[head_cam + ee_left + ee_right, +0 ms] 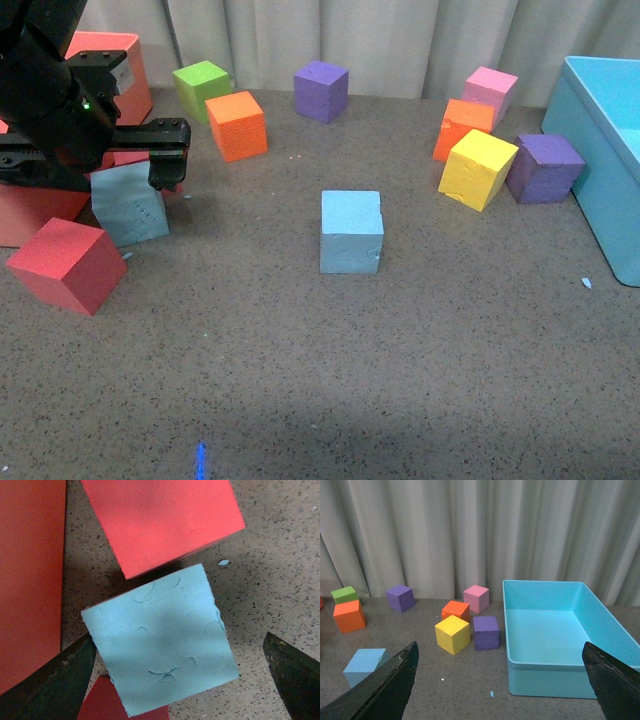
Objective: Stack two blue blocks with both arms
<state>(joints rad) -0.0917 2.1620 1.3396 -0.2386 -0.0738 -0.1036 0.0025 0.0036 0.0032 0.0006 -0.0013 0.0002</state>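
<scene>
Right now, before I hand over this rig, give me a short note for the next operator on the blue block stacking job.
Left tool: open, straddling the first blue block, not yet closed on it. That block sits on the grey surface at the robot's left, close beside red blocks.
Right tool: open, empty, not visible in the front view.
Second blue block: on its own in the middle of the surface.
Done: nothing stacked; the two blocks lie apart.
Left to do: grip the first block, lift it and set it on the second, probably with the right tool helping.
</scene>
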